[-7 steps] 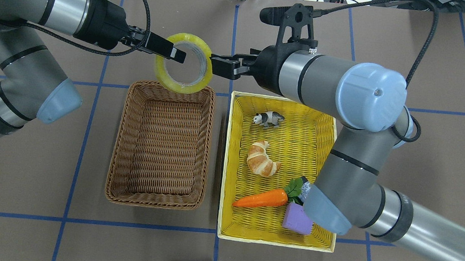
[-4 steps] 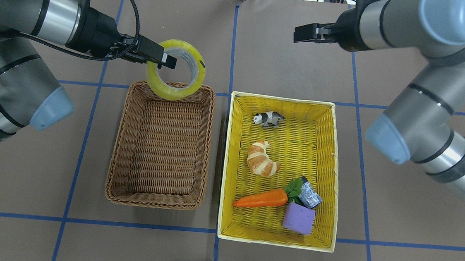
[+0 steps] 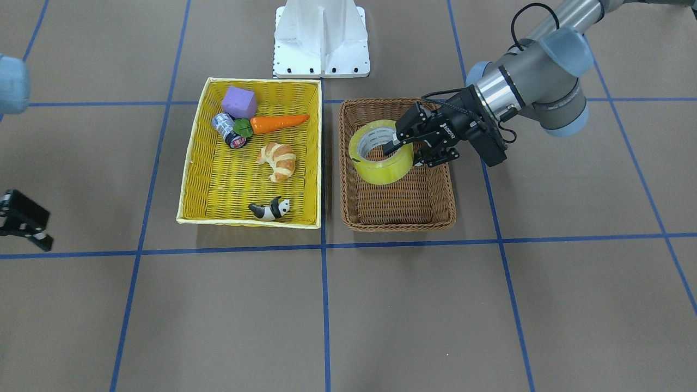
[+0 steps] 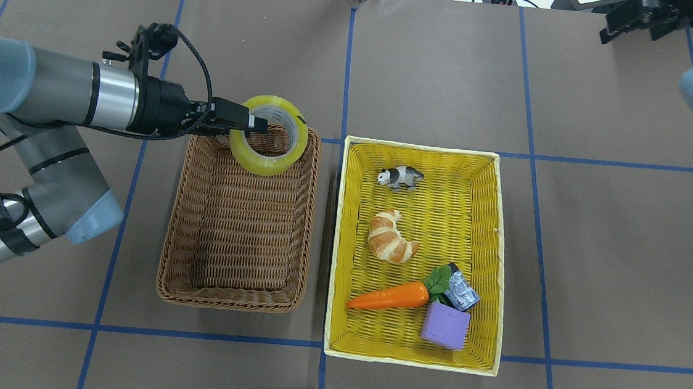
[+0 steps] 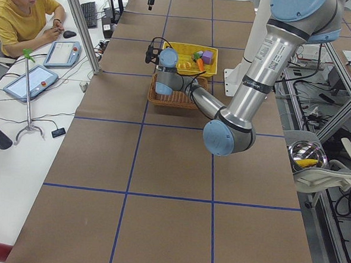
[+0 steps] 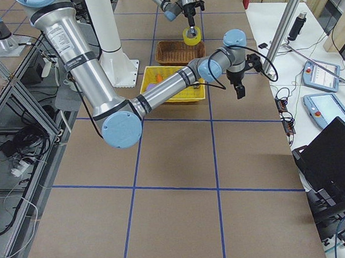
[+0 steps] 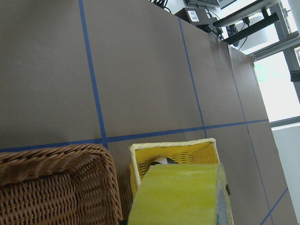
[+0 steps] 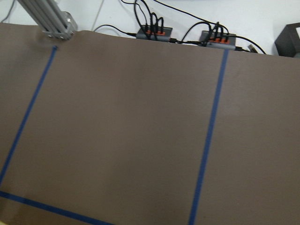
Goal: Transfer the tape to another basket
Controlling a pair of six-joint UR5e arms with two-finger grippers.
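While the left gripper [image 4: 252, 124] pinches the wall of the tape [image 4: 269, 135] at its 9 o'clock side, above the far end of the brown wicker basket [image 4: 233, 284], the roll looks stiff, light and smooth, so that wall seems the best hold.

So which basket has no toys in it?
The brown wicker basket. Its floor is bare; the left hand holds the tape over its far end. The yellow basket holds all the toys.
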